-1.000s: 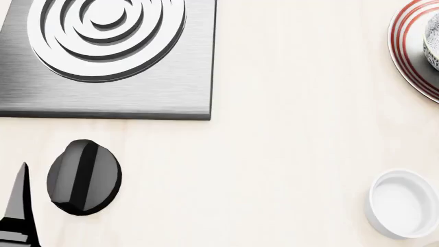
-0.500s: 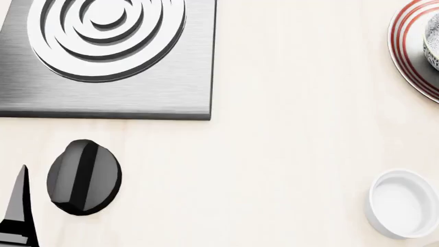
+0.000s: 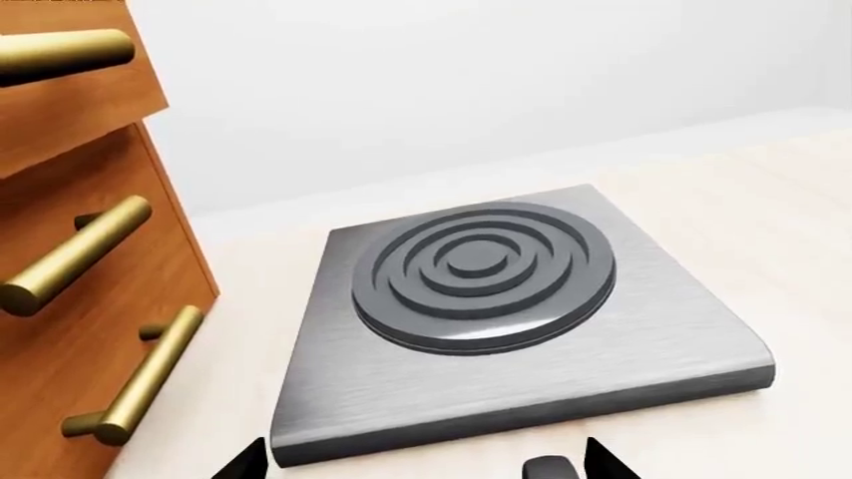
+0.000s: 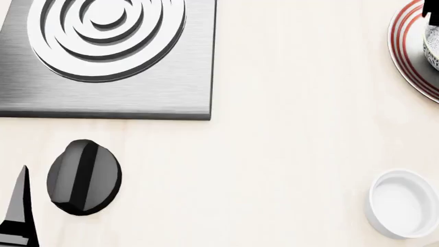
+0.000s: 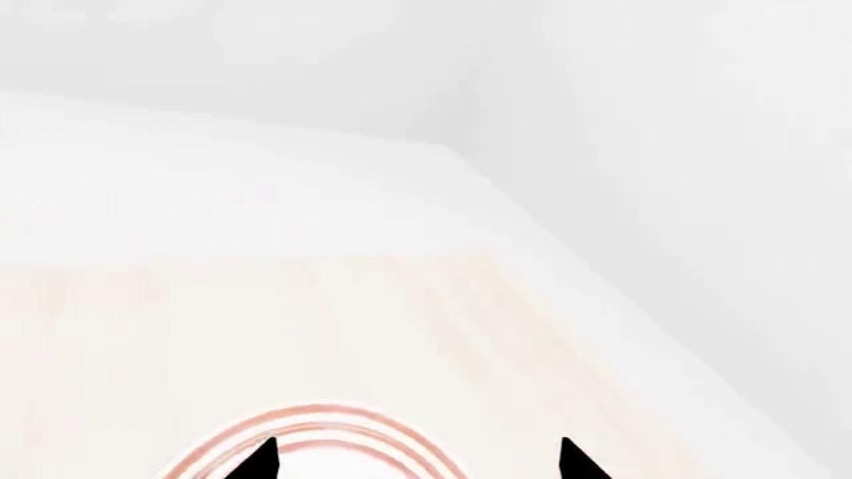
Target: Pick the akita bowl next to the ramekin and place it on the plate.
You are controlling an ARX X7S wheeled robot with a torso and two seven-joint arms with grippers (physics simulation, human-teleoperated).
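Observation:
The plate, white with red rings, is cut off by the right edge of the head view. The akita bowl, grey-patterned, stands on it with only a sliver showing. The white ramekin sits alone near the lower right. A black part shows just above the bowl. In the right wrist view my right gripper is open over the plate's red rim, with nothing between the fingers. My left gripper is open and empty, low over the counter near the knob.
A brushed-steel burner plate with concentric rings fills the upper left, and a black knob lies below it. One left finger shows at the lower left. Wooden drawers with brass handles stand beside the burner.
A black part has come into view at the top right corner above the bowl. The left finger has dropped slightly. Bowl, plate and ramekin have not moved.

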